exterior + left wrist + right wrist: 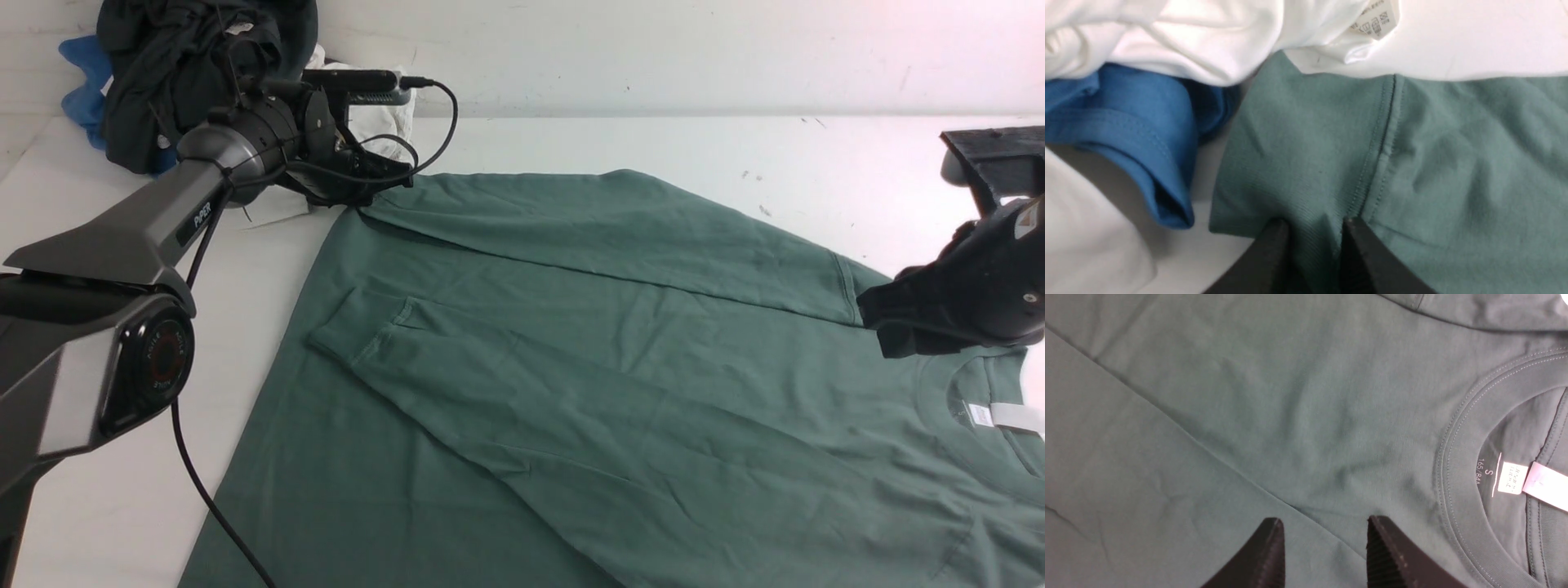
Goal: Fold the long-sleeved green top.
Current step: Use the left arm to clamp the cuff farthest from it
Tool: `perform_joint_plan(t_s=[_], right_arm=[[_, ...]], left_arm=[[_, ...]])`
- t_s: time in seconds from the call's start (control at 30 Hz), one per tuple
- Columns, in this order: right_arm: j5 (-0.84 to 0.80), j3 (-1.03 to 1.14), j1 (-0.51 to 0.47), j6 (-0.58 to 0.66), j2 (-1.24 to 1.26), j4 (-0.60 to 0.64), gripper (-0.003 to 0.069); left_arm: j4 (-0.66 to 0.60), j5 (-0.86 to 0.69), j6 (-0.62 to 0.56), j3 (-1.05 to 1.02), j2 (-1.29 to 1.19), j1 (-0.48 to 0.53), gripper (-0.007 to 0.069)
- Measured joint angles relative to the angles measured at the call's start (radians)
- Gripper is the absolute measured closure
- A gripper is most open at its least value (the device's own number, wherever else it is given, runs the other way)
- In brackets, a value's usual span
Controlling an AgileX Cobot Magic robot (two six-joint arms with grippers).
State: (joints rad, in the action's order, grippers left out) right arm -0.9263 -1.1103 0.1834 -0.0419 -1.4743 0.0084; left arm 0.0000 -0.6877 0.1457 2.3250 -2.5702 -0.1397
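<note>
The green top (571, 327) lay flat on the white table (653, 147) and covered most of it, with the collar (1457, 457) toward the robot's right and the hem toward its left. Both sleeves were already laid across the body: the near sleeve (490, 384) ran diagonally over the chest, and the far one ran along the back edge. The left gripper (1314, 222) sat at the far left corner of the top. Its jaws were drawn in narrow on a pinch of the ribbed cuff (1290, 143), and the fabric puckered up between the two fingers, so it read as a grip on the cuff rather than a hover. The likely reason was to lift that end and carry it over for the next fold. A blue garment (1126, 118) and a white garment (1188, 36) lay just beside that corner, with a black garment (180, 65) heaped behind them. A careless pinch there could have caught the wrong cloth, but only green showed between the jaws. The right gripper (1323, 522) hung over the chest near the collar and neck tag (1545, 486), with its jaws apart and nothing between them. It was probably waiting to take the shoulder end so both ends could go up together. It was not touching the fabric.
</note>
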Motion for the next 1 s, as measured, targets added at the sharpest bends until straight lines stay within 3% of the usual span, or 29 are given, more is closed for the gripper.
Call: perform_joint_plan(t_s=[0.03, 0.1, 0.27, 0.53, 0.63, 0.9, 1.0], right_arm=[[0.000, 0.000, 0.000, 0.000, 0.000, 0.000, 0.0386], [0.000, 0.000, 0.000, 0.000, 0.000, 0.000, 0.0386], [0.000, 0.000, 0.000, 0.000, 0.000, 0.000, 0.0386], [0.000, 0.000, 0.000, 0.000, 0.000, 0.000, 0.0386], [0.000, 0.000, 0.000, 0.000, 0.000, 0.000, 0.0386], [0.000, 0.000, 0.000, 0.000, 0.000, 0.000, 0.0386], [0.000, 0.000, 0.000, 0.000, 0.000, 0.000, 0.0386]], left_arm=[[0.000, -0.001, 0.000, 0.000, 0.000, 0.000, 0.0440], [0.000, -0.018, -0.005, 0.000, 0.001, 0.000, 0.0342], [-0.019, -0.018, -0.006, 0.000, 0.001, 0.000, 0.0236], [-0.055, -0.020, -0.006, 0.000, -0.007, 0.000, 0.0222], [-0.058, -0.021, -0.006, 0.000, -0.011, 0.000, 0.0240], [-0.062, -0.021, -0.007, 0.000, -0.014, 0.000, 0.0483], [-0.062, -0.021, -0.007, 0.000, -0.014, 0.000, 0.0538]])
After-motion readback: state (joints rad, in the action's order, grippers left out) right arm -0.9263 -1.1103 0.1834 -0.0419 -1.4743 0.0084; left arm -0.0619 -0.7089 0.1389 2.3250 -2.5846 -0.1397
